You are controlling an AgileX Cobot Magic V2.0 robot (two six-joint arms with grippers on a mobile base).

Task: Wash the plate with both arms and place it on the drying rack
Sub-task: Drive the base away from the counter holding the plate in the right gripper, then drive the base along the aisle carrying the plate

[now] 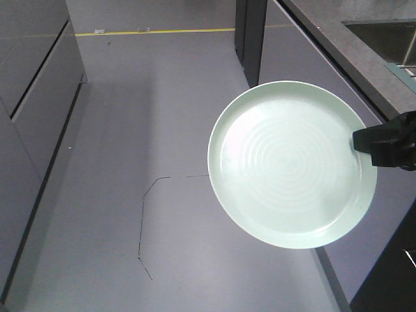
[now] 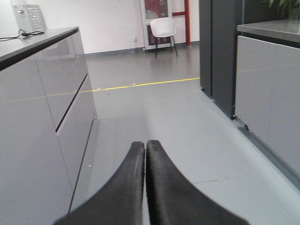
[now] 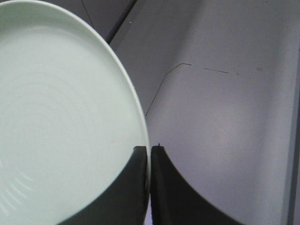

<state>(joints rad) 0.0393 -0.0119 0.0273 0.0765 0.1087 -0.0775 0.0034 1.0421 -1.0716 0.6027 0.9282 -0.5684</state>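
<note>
**Item: plate** (image 1: 291, 164). Round, pale mint green, so no long axis. It is held in the air over the floor and touches no surface. The ringed inner face is tilted up toward the front camera, and the rim is raised all round.

**Right end effector** (image 3: 150, 149). Black. The fingers are pinched on the plate's rim at its right edge, one against the inner face and one behind.

**Left end effector** (image 2: 146, 144). Black. The fingers are pressed together with nothing between them, pointing level down the room, well apart from the plate.

**Surface:** smooth grey floor (image 1: 130, 130), with a thin angular crack (image 1: 144, 221) just left of the plate and a yellow line (image 1: 156, 30) across the far end.

**Room:** grey cabinets (image 1: 32, 97) on the left. A dark speckled table (image 1: 344, 39) is on the right. A white chair (image 2: 163, 27) stands by the far wall.

**Containers:** a sink (image 1: 380, 36) is set into the table at the upper right. Its contents cannot be told.
</note>
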